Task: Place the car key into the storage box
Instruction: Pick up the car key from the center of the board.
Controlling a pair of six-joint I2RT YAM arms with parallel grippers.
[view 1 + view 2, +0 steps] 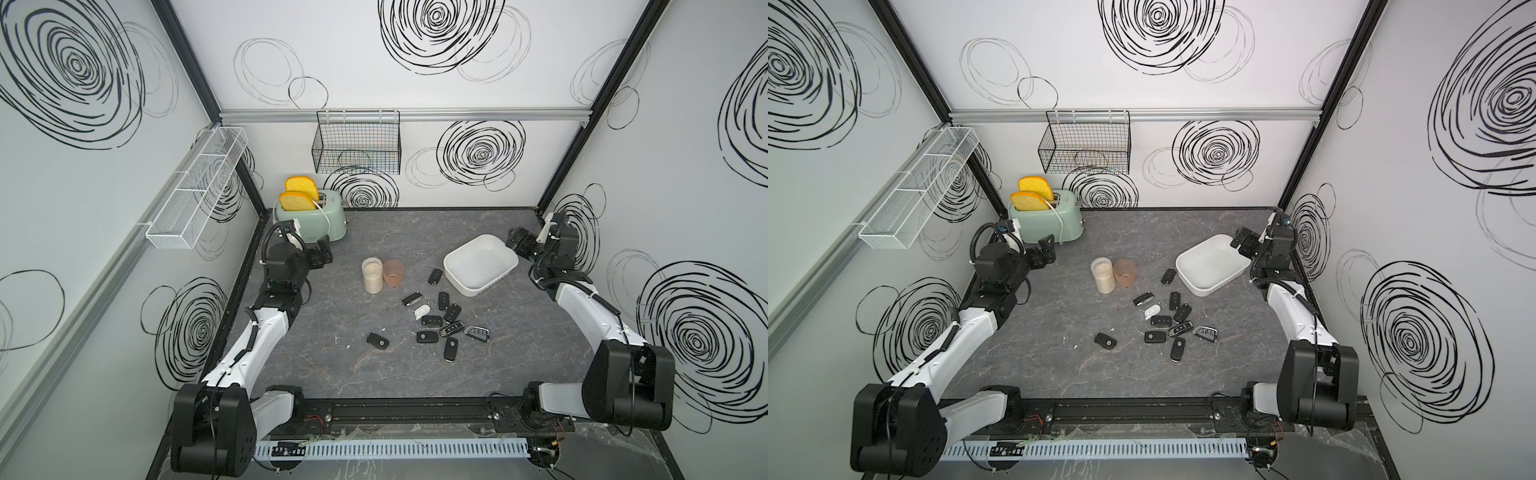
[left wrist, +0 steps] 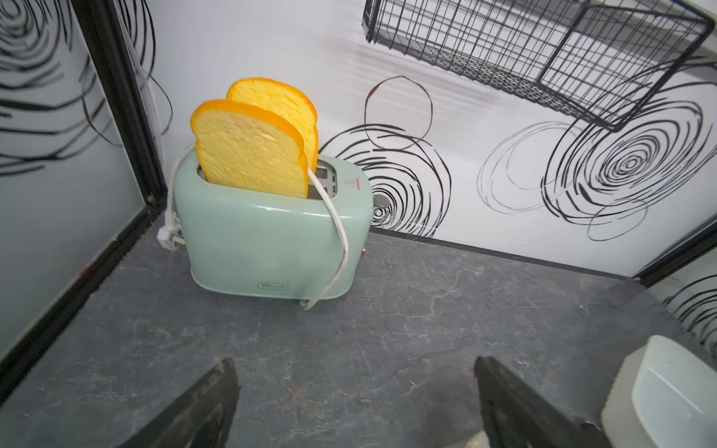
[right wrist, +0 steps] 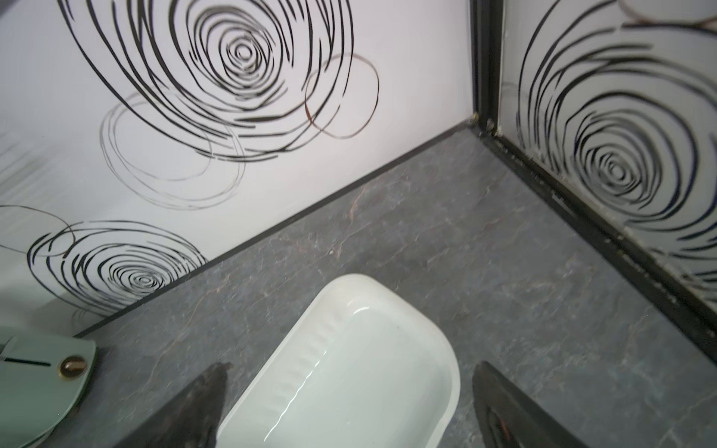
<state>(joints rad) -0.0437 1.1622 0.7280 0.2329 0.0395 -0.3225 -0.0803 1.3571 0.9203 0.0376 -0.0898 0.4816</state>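
Nearest me, the white slotted cable duct (image 1: pixel 390 451) is running along the front edge at 6 o'clock, with loose wiring at its ends partly tucked under the arm bases. The car keys (image 1: pixel 434 322) are lying scattered around the centre of the grey surface (image 1: pixel 519 357), some touching or overlapping, and their buttons and badges are too small to read. One black key (image 1: pixel 435 275) is lying just beside the storage box (image 1: pixel 478 266). A stray key (image 1: pixel 377 340) is sitting apart at 8 o'clock of the pile. The storage box is resting at 2 o'clock, turned at an angle, with nothing in it. In the right wrist view the frame is cutting it off, along with the toaster (image 3: pixel 38 388). In the left wrist view a pale container (image 2: pixel 659 399) is being cropped at the corner, and I cannot tell what it is.

The left arm is holding its black elbow high at 7 o'clock, its forearm sloping away along the 9 o'clock wall. The left gripper (image 1: pixel 322 253) is hovering just in front of the toaster, its fingers standing wide apart and holding nothing. The right arm is mirroring that pose along the 3 o'clock wall, its wrist bent inward. The right gripper (image 1: pixel 517 241) is hanging at the box's far corner with its fingers spread wide and nothing in them. Whether it is touching the rim I cannot tell.
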